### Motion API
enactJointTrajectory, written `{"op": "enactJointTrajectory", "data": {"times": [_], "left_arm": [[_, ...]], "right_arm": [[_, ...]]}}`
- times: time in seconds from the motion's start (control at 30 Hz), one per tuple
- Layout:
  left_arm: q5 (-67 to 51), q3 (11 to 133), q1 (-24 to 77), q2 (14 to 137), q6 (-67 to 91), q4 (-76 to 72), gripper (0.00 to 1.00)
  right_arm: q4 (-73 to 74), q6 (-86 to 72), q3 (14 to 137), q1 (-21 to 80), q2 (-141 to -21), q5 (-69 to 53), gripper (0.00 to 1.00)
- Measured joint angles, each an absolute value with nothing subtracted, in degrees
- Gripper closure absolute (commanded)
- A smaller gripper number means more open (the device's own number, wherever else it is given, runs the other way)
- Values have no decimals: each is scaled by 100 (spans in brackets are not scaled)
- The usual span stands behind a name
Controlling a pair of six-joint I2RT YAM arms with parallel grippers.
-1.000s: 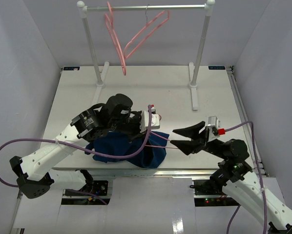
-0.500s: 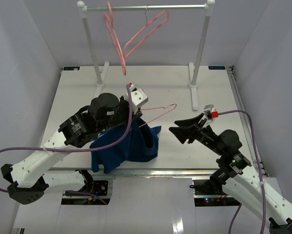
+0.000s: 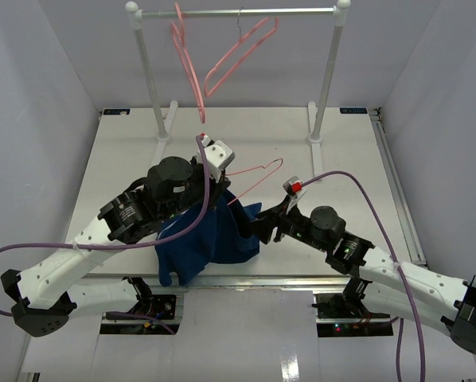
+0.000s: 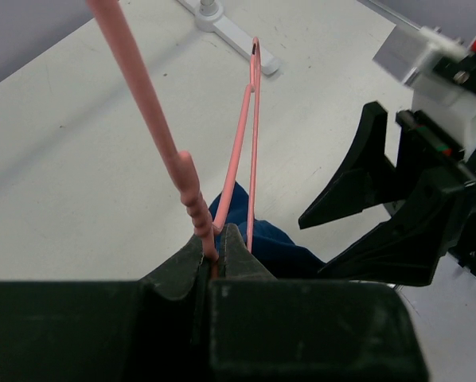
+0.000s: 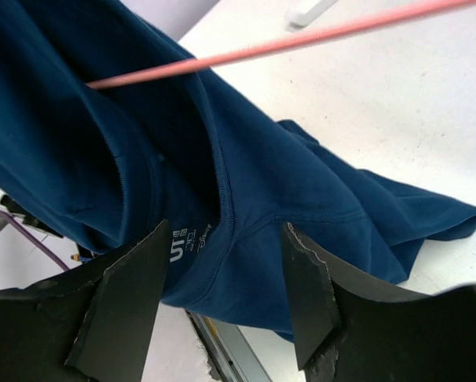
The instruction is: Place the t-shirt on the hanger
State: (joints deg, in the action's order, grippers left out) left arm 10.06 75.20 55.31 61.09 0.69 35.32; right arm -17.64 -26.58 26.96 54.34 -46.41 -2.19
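Note:
My left gripper (image 3: pixel 216 177) is shut on a thin pink hanger (image 3: pixel 258 173) and holds it above the table, one shoulder end pointing right. In the left wrist view the hanger (image 4: pixel 250 143) runs up from my shut left gripper (image 4: pixel 214 253). The navy t-shirt (image 3: pixel 210 239) hangs from the hanger, its lower part crumpled at the table's near edge. My right gripper (image 3: pixel 263 224) is open right beside the shirt. In the right wrist view the open right gripper (image 5: pixel 226 270) frames the shirt's collar (image 5: pixel 222 199), with the hanger's rod (image 5: pixel 286 41) above.
A rail (image 3: pixel 238 13) on two white posts stands at the back of the white table (image 3: pixel 341 151). Two more pink hangers (image 3: pixel 222 60) hang on it. The table's near edge (image 5: pixel 222 354) lies just under the shirt.
My right arm has swung left and its open gripper has come up to the shirt. My left gripper has lifted the hanger and shirt a little higher.

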Motion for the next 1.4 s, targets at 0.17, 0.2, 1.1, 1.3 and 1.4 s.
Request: {"op": "enactJointTrajectory", "data": {"times": [0.17,0.2,1.1,1.3,1.4], "left_arm": [[1011,7470,5531,6003,103,3414,100],[1010,7459,5531,5983,107,3401,100],[-403,7279,5531,5347,-284,3810,100],[-401,7274,5532,5347,-502,3948,100],[-306,7250,5533,5357,-613,3974,100]], "right_arm": [[-1965,-2660,2731,5764,-5175,124,48],[-2005,-2665,2730,5800,-5235,162,49],[-1189,-2215,2929,4651,-4003,2049,92],[-644,-2101,3317,4363,-3808,2018,92],[-469,-2028,3457,4322,-3733,2008,92]]}}
